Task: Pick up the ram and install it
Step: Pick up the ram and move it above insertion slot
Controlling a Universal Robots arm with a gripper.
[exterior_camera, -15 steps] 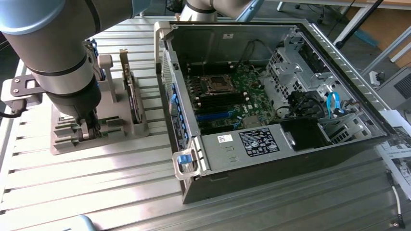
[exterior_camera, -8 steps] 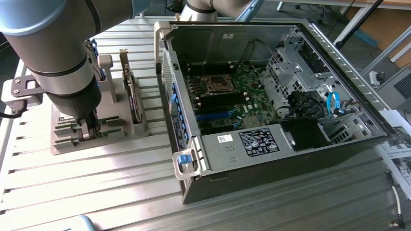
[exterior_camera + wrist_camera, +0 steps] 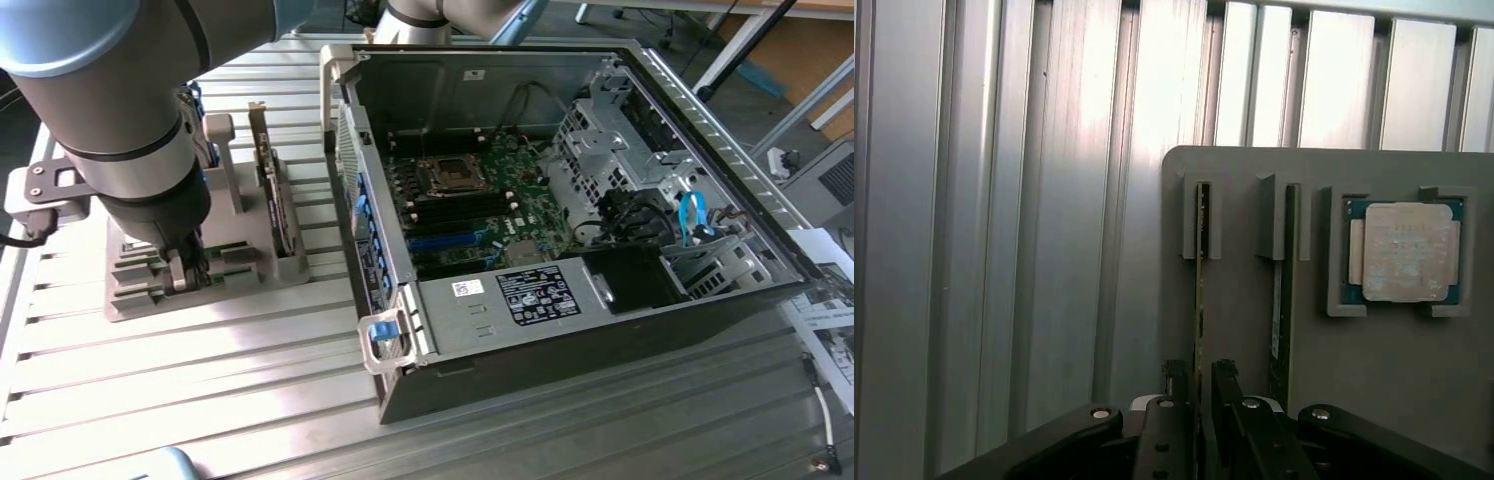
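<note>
Two green ram sticks stand on edge in slots of a grey holder plate [image 3: 1244, 330]. My gripper [image 3: 1199, 375] straddles the nearer ram [image 3: 1201, 260], one dark fingertip [image 3: 1175, 382] on each side of its thin edge with a slight gap showing. It is open. The other ram [image 3: 1284, 280] stands one slot over, beside the gripper. In the exterior view the gripper [image 3: 180, 268] reaches down into the holder [image 3: 200, 275] at the exterior view's left, and the arm hides only the middle of the sticks.
A square silver processor [image 3: 1402, 250] lies in a recess of the holder past the second stick. A dark expansion card [image 3: 274, 190] stands upright on the holder. The open computer case [image 3: 400, 330] with its motherboard [image 3: 467, 210] lies at the exterior view's right on a ribbed metal table [image 3: 200, 390].
</note>
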